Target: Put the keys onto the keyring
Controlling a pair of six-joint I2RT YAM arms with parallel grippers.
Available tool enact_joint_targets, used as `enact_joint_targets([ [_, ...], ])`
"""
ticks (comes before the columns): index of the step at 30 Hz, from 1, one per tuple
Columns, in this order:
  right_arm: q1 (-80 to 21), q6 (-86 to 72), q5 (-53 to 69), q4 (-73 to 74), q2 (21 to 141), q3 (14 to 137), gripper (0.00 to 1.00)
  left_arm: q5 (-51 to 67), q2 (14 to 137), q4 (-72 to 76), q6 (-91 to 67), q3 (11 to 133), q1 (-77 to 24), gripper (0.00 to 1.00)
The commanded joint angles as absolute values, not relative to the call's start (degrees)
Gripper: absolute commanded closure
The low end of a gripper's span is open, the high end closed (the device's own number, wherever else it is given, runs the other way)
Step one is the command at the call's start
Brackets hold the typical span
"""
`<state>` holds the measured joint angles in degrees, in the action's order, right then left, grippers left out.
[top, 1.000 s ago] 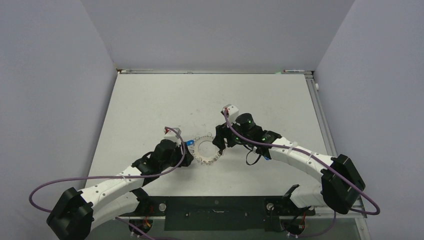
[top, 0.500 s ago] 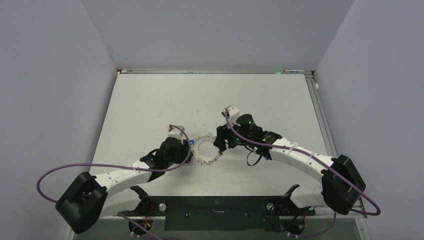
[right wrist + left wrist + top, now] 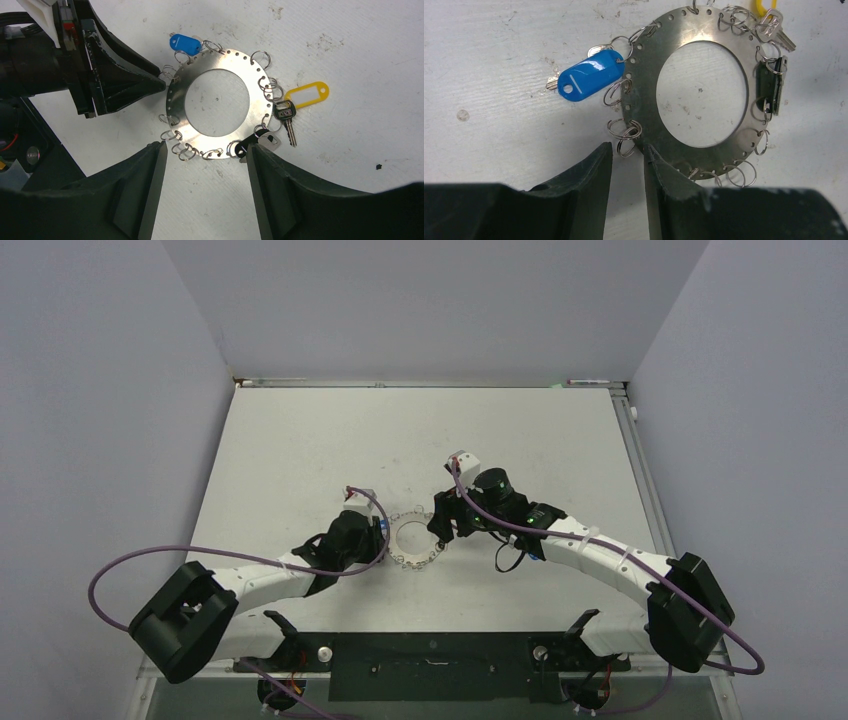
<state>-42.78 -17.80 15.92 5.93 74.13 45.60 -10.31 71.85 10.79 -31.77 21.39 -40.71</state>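
Note:
The keyring (image 3: 641, 100) (image 3: 416, 561) is a flat grey metal ring with several small split rings round its rim. It lies on the table between both grippers. A key with a blue tag (image 3: 586, 80) hangs at its upper left edge. A key with a yellow tag (image 3: 307, 94) and a black-headed key (image 3: 285, 115) lie at its right edge. My left gripper (image 3: 628, 150) is open by a narrow gap. Its tips are at the ring's left rim, with a small split ring (image 3: 626, 147) just in front of them. My right gripper (image 3: 205, 150) is open wide and empty above the ring's right rim.
The white table (image 3: 300, 450) is scuffed and speckled. A black mounting plate (image 3: 430, 655) runs along the near edge between the arm bases. Purple cables loop off both arms. Grey walls stand on the left, the right and the far side.
My left arm has swung its elbow inward and its gripper has moved down and partly closed at the ring's left rim. The right arm and the ring have hardly moved.

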Motion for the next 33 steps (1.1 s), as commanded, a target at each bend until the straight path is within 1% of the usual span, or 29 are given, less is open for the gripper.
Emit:
enact_joint_targets([
  [1,-42.6,-18.1,16.5,4.6,72.4,45.5,0.39,-10.1,73.9,16.7,-30.4,23.6,-40.3,0.75],
  [12,-42.6,-18.2,17.1,4.0,73.3,45.2,0.39,-9.9,77.0,18.6,-29.5,24.3,-40.2,0.86],
  [13,-42.6,-18.2,17.1,4.0,73.4,45.2,0.39,-9.8,77.2,18.9,-29.5,24.2,-40.2,0.88],
  [14,-42.6,-18.2,17.1,4.0,73.4,45.1,0.39,-9.6,77.3,19.3,-29.4,24.2,-40.1,0.92],
  [15,-42.7,-18.2,17.1,3.9,73.4,45.1,0.39,-9.1,77.5,19.7,-29.2,24.2,-40.2,0.99],
  [16,-42.7,-18.2,17.1,3.9,73.4,45.1,0.39,-8.7,77.5,19.2,-29.2,24.6,-40.2,1.00],
  [20,-42.6,-18.2,17.0,3.8,73.2,45.1,0.40,-7.4,76.1,13.4,-32.0,27.1,-40.2,1.00],
  [26,-42.7,-18.2,17.5,1.5,71.8,44.1,0.41,-6.3,69.1,2.6,-39.0,30.4,-40.1,1.00],
  [33,-43.4,-18.0,19.3,-1.5,70.2,43.5,0.43,-0.3,66.1,-4.4,-43.8,33.0,-38.6,1.00],
])
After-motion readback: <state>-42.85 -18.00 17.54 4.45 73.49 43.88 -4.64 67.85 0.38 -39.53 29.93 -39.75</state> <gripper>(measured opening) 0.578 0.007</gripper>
